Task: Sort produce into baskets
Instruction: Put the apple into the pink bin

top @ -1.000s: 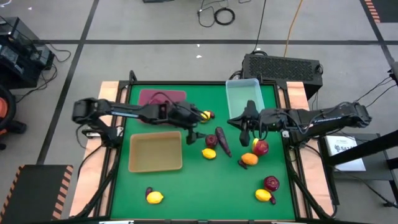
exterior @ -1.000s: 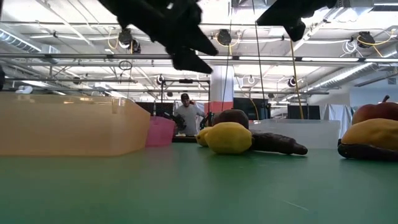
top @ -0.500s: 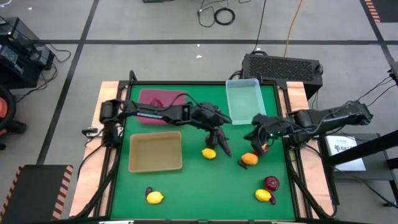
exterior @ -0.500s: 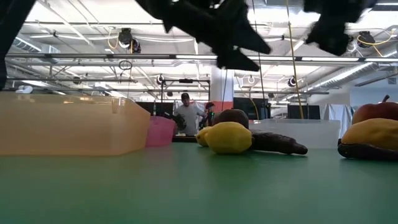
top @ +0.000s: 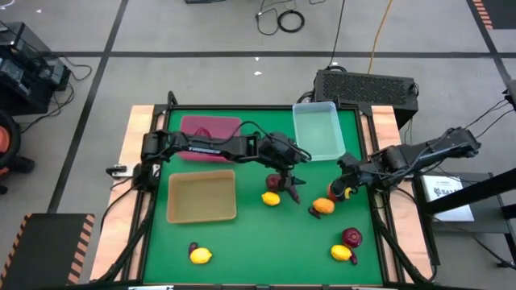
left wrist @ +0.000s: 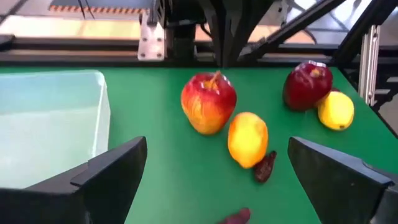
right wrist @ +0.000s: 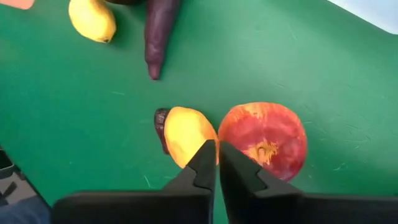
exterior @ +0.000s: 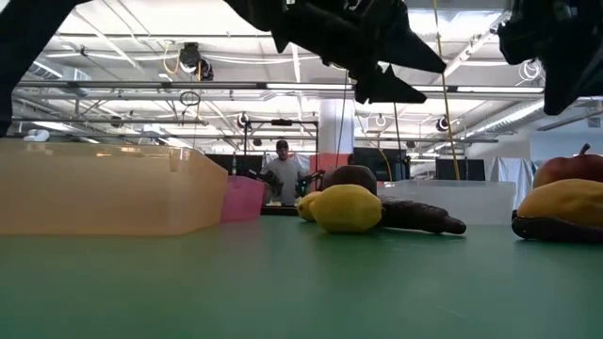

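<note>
My left gripper [top: 286, 179] is open and empty, hovering over the table's middle above a dark purple eggplant [top: 290, 192] and a yellow lemon [top: 272, 198]. My right gripper [top: 345, 187] is shut and empty. It hovers above a red apple [right wrist: 266, 137] and an orange-yellow fruit [right wrist: 185, 132] that lie side by side on the green mat. The left wrist view shows the same apple [left wrist: 208, 102] and orange-yellow fruit [left wrist: 247, 138] ahead. The maroon tray [top: 210, 127], tan tray [top: 201, 196] and clear bin [top: 318, 130] stand on the mat.
A dark red fruit [top: 352, 237] and a lemon [top: 341, 253] lie at the near right. Another lemon [top: 201, 255] lies at the near left by a small dark piece [top: 193, 246]. A person [exterior: 281, 174] stands in the room beyond the table.
My left gripper has moved toward the table's right, from beside the maroon tray to above the eggplant and lemon in the middle. My right gripper has moved from beside the clear bin toward the table's right and near edges, to above the apple and orange-yellow fruit. No produce has moved.
</note>
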`<control>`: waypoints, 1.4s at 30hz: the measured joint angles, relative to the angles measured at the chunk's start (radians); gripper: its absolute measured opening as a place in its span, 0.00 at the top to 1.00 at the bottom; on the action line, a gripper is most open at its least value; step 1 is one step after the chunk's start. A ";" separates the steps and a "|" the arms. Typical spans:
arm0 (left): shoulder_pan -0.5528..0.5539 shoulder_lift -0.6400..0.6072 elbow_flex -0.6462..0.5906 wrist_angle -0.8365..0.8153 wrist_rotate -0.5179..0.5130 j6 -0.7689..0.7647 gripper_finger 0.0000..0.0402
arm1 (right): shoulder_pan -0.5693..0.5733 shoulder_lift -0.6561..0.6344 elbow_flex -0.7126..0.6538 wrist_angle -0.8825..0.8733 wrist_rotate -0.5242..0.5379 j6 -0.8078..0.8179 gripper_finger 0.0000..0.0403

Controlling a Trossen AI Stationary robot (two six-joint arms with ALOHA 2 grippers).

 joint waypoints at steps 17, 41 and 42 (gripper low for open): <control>0.010 -0.007 0.000 -0.079 0.001 -0.051 0.02 | 0.000 0.114 0.000 -0.131 -0.012 0.137 0.60; 0.043 -0.009 -0.001 -0.102 0.020 -0.050 0.02 | 0.000 0.115 -0.055 -0.083 -0.058 0.220 0.76; 0.045 -0.009 -0.001 -0.103 0.028 -0.051 0.02 | 0.000 0.115 -0.063 -0.081 -0.060 0.222 0.77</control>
